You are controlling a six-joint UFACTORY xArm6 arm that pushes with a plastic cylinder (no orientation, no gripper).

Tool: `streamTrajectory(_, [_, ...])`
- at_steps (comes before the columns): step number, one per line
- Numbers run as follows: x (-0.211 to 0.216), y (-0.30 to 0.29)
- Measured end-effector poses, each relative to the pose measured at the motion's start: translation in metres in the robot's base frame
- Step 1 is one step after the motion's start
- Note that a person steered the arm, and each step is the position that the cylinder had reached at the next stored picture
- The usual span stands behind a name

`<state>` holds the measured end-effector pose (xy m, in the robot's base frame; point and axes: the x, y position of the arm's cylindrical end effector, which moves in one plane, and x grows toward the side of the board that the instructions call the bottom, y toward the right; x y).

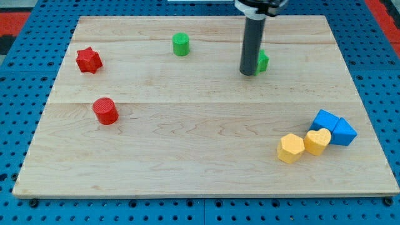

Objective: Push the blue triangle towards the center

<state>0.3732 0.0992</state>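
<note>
Wooden board: my tip stands upright against a green block (no jaws), far from the blue triangle.

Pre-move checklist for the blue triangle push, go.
1. Blue triangle in view, lower right: ok.
2. My tip at the triangle: not ok; it is at the view's top, touching or beside a partly hidden green block.
3. Triangle free to move alone: not ok; the blue cube abuts it, and the yellow heart sits just left.
4. Path to centre clear: not ok; the heart and yellow hexagon lie on that side.
5. Room behind the triangle, toward the board's right edge: ok, though narrow.
</note>
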Motion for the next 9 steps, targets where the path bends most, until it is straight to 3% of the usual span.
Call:
streamTrajectory(1, [0.043,0.044])
streamTrajectory(3, [0.127,0.2])
streamTrajectory(4, [0.167,0.185])
streamTrajectory(6, [0.117,0.066])
streamTrajectory(7, [0.089,0.061])
streamTrajectory(9, [0.079,0.059])
